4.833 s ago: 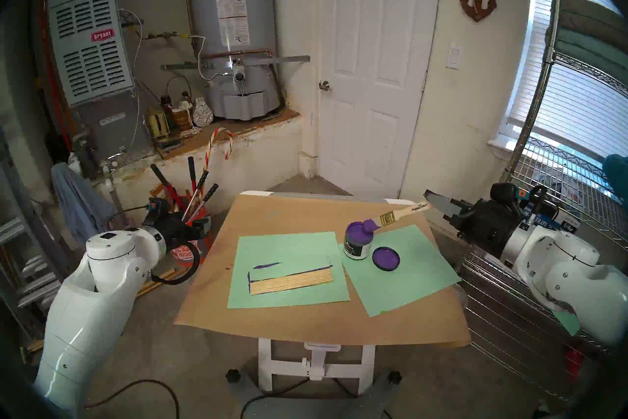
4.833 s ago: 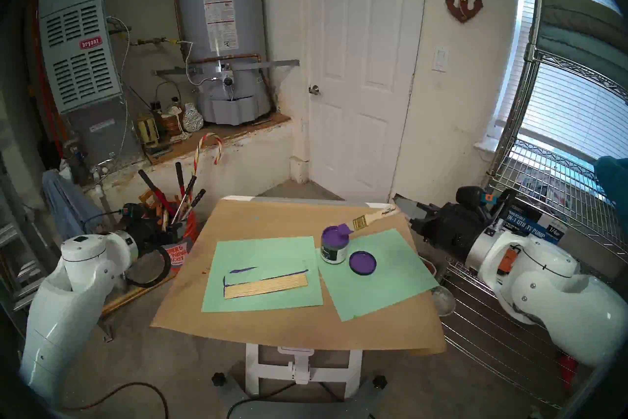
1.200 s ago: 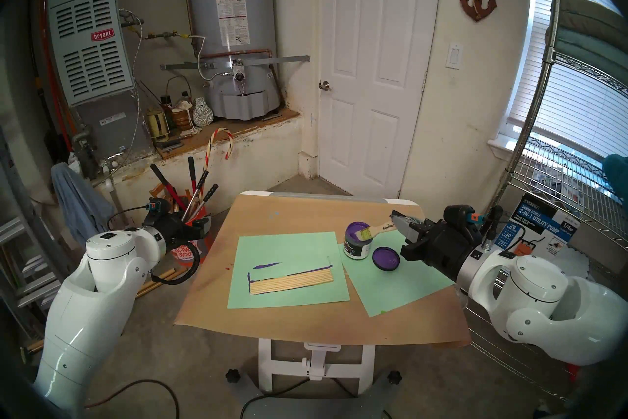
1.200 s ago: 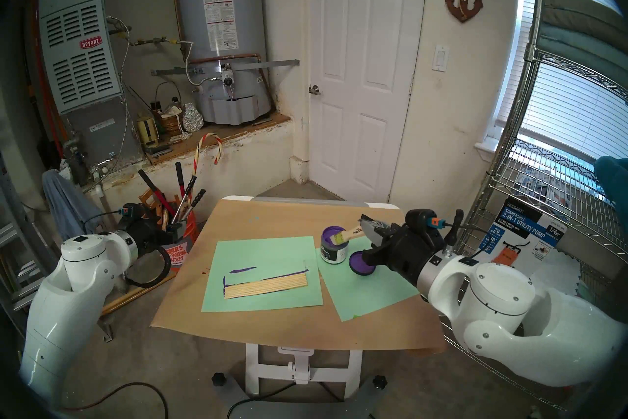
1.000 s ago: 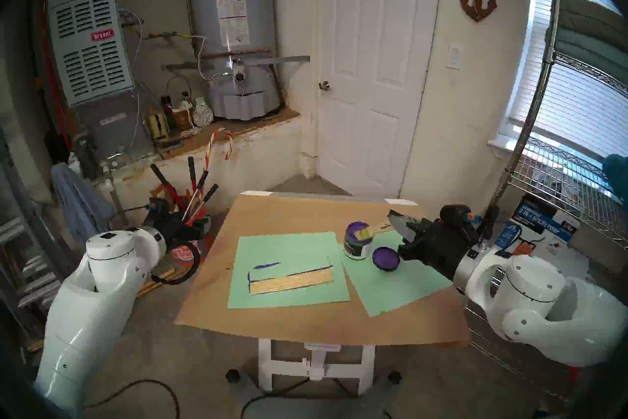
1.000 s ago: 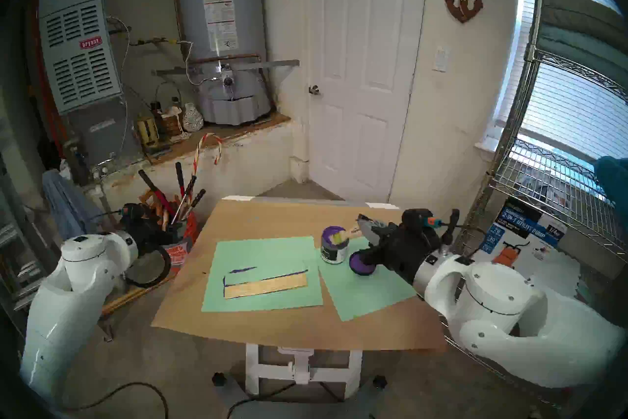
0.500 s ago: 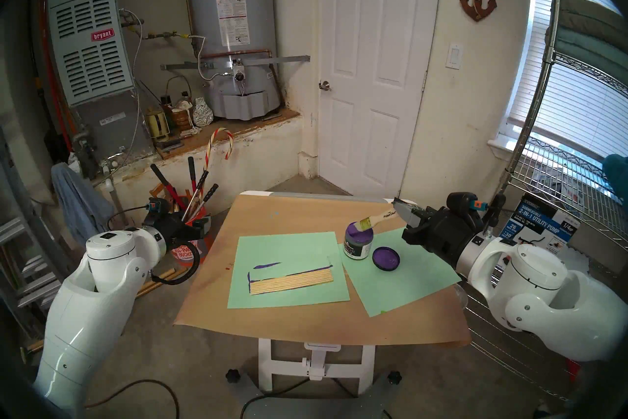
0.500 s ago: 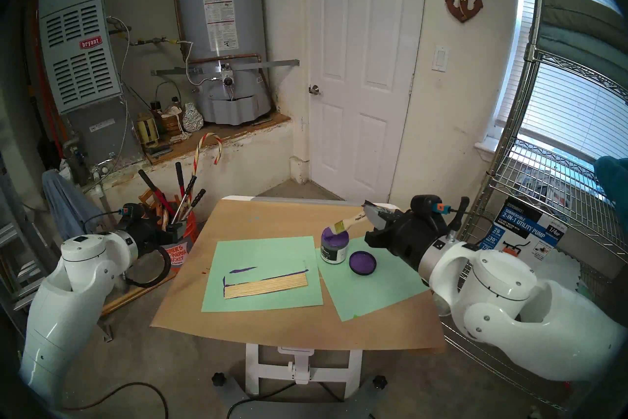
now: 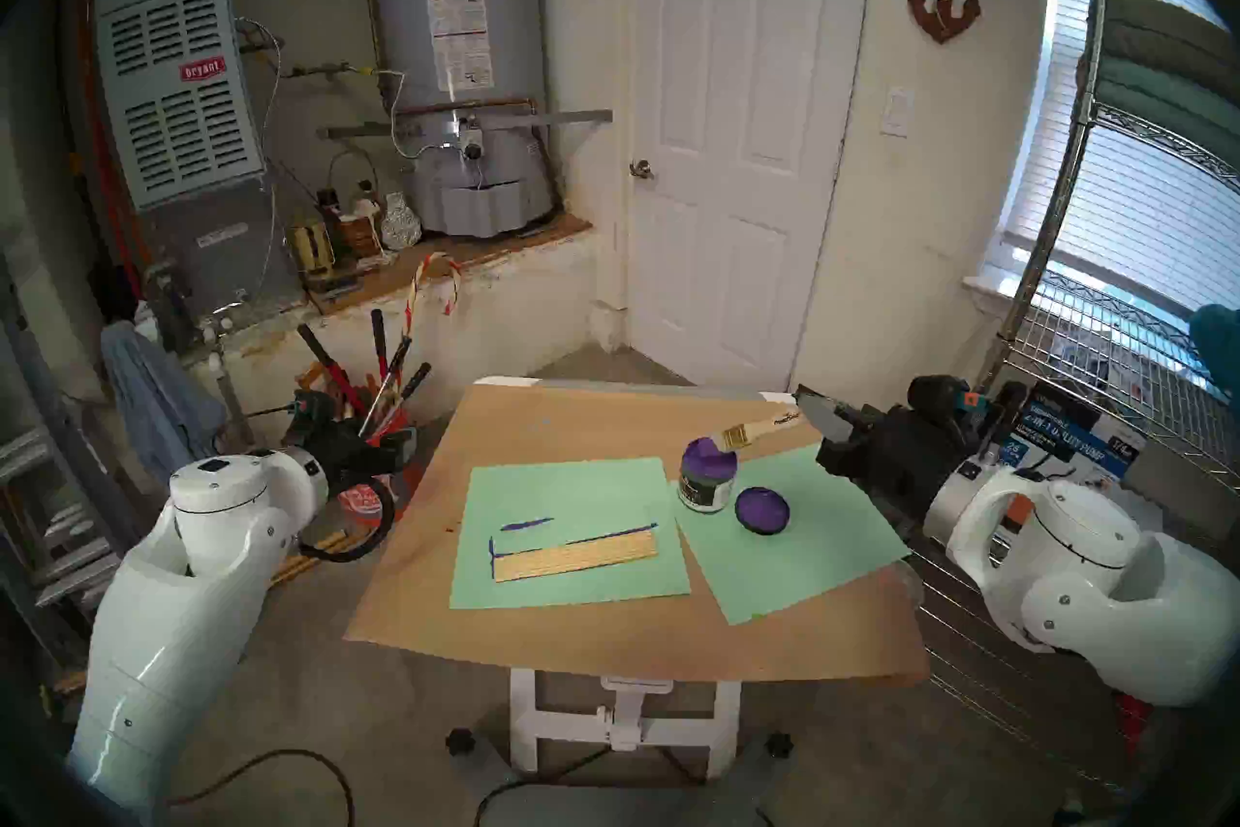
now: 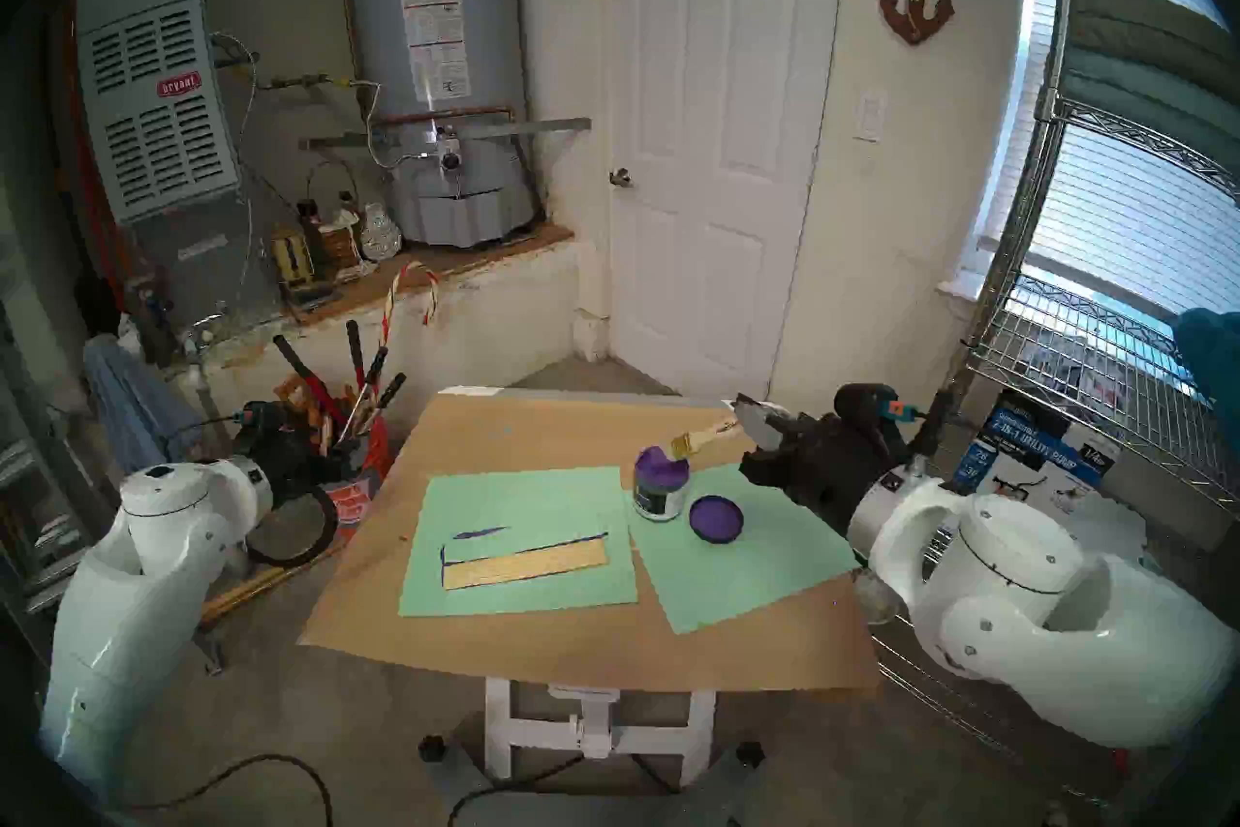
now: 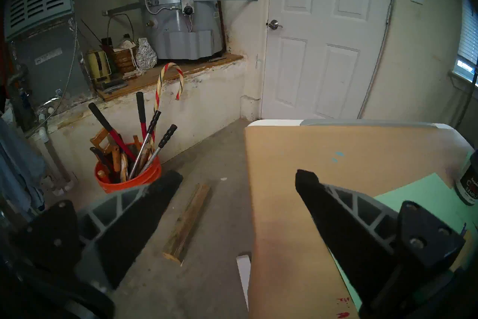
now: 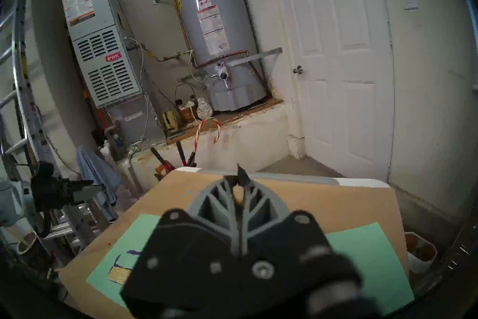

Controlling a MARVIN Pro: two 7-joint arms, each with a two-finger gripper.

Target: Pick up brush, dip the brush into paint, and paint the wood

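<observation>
While the brush (image 9: 745, 435) hangs tilted with its bristles at the mouth of the paint jar (image 9: 706, 474), note that your right gripper (image 9: 808, 411) has its fingers pressed together on the far end of the pale handle; the long reach keeps the black body of the hand clear of the wet rim. I can't tell whether the bristles are touching the paint or sit just above it. The jar stands at the corner of the right-hand green sheet (image 9: 798, 544), with its purple-coated lid (image 9: 762, 510) just beside it toward you, so a low sweep back would likely clip the lid. The wood (image 9: 576, 557) lies on the other green sheet (image 9: 570, 497), well apart from the jar, bare tan on top with purple lines on the paper along its far and left edges. To my eye the dip is about done and the carry to the wood is next: lift first, then cross leftward over open green paper, where nothing stands in the way. Your left gripper (image 11: 238, 176) waits spread wide and empty off the table's left edge (image 9: 409, 510), beside the orange bucket (image 11: 113, 181) of tools. The brown cover overhangs the table on the near side, so mind drips there.
</observation>
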